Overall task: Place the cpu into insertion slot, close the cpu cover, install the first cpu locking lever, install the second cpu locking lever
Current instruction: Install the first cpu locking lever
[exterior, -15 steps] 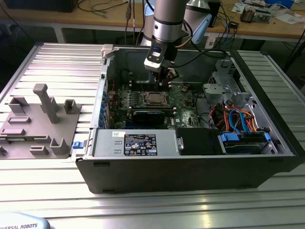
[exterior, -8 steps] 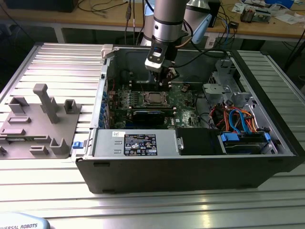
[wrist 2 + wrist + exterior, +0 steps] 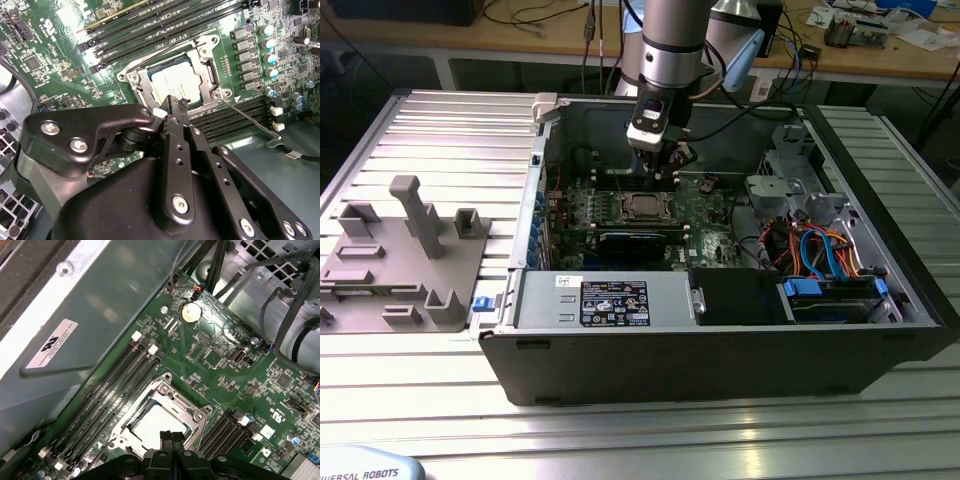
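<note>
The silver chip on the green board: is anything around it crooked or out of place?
The cpu sits squarely under the cpu cover. One thin metal lever juts out slantwise over the memory slots, seemingly unlatched. Nothing else stands out.

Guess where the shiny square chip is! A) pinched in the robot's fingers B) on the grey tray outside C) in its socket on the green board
C: the cpu lies in the insertion slot on the green board, framed by the cpu cover; the gripper is shut on nothing.
</note>
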